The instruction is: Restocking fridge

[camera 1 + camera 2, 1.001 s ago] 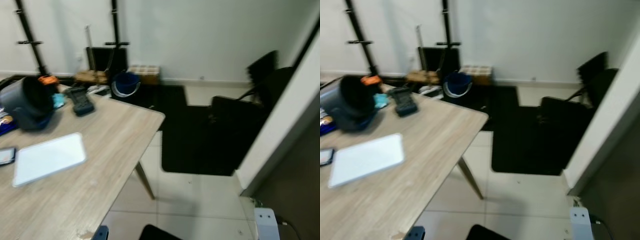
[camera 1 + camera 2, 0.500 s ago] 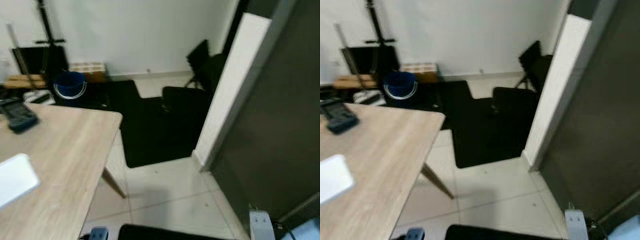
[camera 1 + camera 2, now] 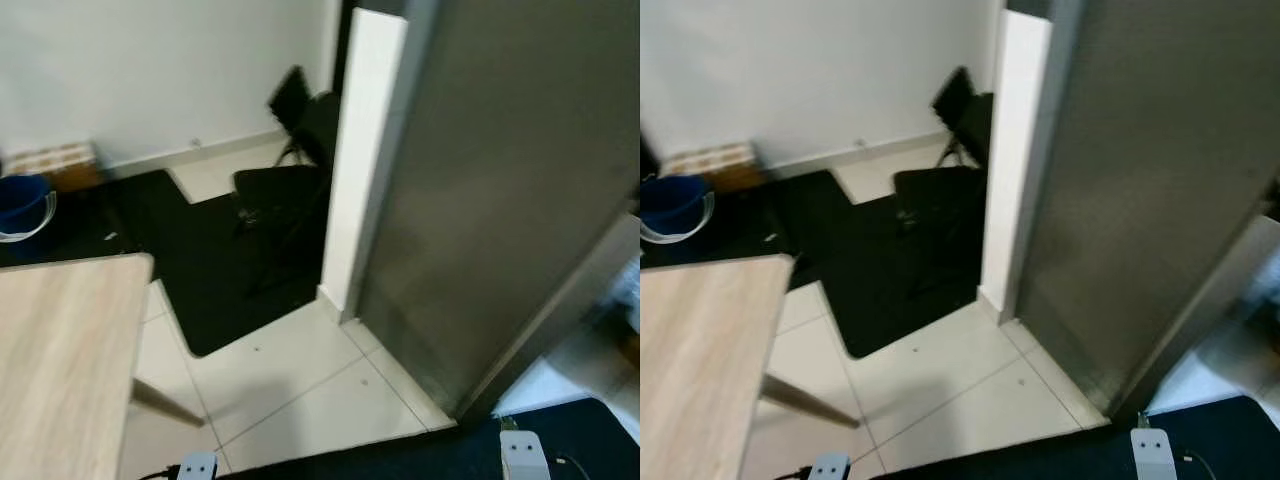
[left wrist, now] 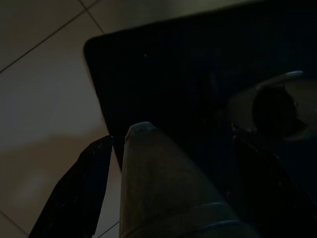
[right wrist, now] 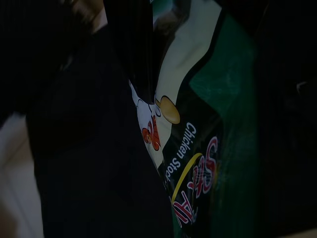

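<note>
In the left wrist view my left gripper is shut on a brown bottle with a rounded top, held above the tiled floor and a black mat. The right wrist view is dark: my right gripper is shut on a green and cream carton printed "Chicken Stock", with one black finger lying across its face. A tall grey steel fridge stands to my right in the eye views, with a white upright panel along its far edge.
A light wooden table juts in at the left. Beyond it are a black floor mat, a black chair by the wall and a blue bucket. Pale tiles run to the fridge; another dark mat lies near my feet.
The camera has swung to the right: the table and the things on it slid out to the left, and the grey fridge has come to take up the right side.
</note>
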`<state>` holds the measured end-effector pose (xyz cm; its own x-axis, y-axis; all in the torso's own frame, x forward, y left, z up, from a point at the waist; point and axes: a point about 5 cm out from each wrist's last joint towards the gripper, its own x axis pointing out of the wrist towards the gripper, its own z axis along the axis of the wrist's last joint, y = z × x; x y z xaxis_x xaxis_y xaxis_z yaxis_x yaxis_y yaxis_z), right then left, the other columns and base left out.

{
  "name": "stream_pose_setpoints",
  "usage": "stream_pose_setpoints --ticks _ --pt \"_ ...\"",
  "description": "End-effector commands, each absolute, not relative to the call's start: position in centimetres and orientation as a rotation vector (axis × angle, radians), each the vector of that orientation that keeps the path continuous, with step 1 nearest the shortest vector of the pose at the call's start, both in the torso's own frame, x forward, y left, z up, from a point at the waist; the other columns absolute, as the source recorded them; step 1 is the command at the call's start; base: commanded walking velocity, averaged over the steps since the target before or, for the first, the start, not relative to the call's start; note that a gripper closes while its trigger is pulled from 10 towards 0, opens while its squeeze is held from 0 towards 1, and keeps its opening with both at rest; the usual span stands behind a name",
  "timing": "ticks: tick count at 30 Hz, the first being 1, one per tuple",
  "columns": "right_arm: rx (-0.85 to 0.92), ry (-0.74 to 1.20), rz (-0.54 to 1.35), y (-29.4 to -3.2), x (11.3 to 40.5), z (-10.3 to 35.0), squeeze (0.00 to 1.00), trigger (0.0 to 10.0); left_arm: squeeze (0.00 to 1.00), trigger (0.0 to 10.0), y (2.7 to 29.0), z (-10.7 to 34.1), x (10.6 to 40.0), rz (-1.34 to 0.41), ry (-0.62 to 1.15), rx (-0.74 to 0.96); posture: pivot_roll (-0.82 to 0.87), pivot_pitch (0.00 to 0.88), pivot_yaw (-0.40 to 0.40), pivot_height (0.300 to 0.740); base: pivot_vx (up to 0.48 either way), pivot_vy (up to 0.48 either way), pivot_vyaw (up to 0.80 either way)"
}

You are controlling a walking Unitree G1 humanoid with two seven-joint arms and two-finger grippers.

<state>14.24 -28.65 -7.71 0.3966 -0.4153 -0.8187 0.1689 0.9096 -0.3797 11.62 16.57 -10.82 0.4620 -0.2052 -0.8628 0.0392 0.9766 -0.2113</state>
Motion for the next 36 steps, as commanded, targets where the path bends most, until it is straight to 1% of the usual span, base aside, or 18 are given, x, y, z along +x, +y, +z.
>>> stream_pose_setpoints --ticks 1,7,10,24,26,27,29,31,36 --pt "-0.274 1.085 -0.369 -28.8 14.8 -7.4 0.00 10.0 0.00 10.0 16.6 -11.2 10.3 -0.159 1.136 -0.166 0.05 0.003 -0.013 0.740 0.000 0.000 -0.80" --pt "-0.287 1.091 -0.354 -28.6 14.8 -7.5 0.00 10.0 0.00 10.0 16.6 -11.2 10.4 -0.158 1.132 -0.161 0.06 0.002 -0.011 0.740 0.000 0.000 -0.80" --pt "-0.307 1.093 -0.340 -28.5 14.9 -7.5 0.00 10.0 0.00 10.0 16.7 -11.2 10.5 -0.157 1.132 -0.159 0.06 0.000 -0.012 0.740 0.000 0.000 -0.41" --pt "-0.349 1.145 -0.259 -27.5 13.9 -8.3 0.00 10.0 0.00 10.0 17.0 -11.0 11.2 -0.149 1.122 -0.140 0.05 0.000 -0.006 0.740 0.000 0.000 0.00" --pt "-0.358 1.204 -0.126 -26.0 13.2 -9.1 0.00 10.0 0.00 10.0 17.0 -10.9 11.4 -0.154 1.118 -0.133 0.05 0.000 -0.001 0.740 0.000 0.000 0.00" --pt "-0.342 1.216 -0.099 -25.5 13.0 -9.3 0.00 10.0 0.00 10.0 16.9 -10.9 11.5 -0.155 1.118 -0.130 0.05 0.000 -0.001 0.740 0.000 0.000 0.00" --pt "-0.329 1.221 -0.089 -25.3 12.9 -9.4 0.00 10.0 0.00 10.0 16.9 -10.9 11.5 -0.156 1.117 -0.129 0.05 0.000 -0.001 0.740 0.000 0.000 0.00" --pt "-0.302 1.212 -0.050 -24.4 12.8 -9.7 0.00 10.0 0.00 10.0 17.1 -10.9 11.5 -0.156 1.121 -0.118 0.05 0.000 0.006 0.740 0.000 0.000 0.00" --pt "-0.275 1.200 -0.053 -23.6 13.1 -9.7 0.00 10.0 0.00 10.0 17.1 -10.9 11.5 -0.156 1.122 -0.114 0.05 0.000 0.006 0.740 0.000 0.000 0.00"
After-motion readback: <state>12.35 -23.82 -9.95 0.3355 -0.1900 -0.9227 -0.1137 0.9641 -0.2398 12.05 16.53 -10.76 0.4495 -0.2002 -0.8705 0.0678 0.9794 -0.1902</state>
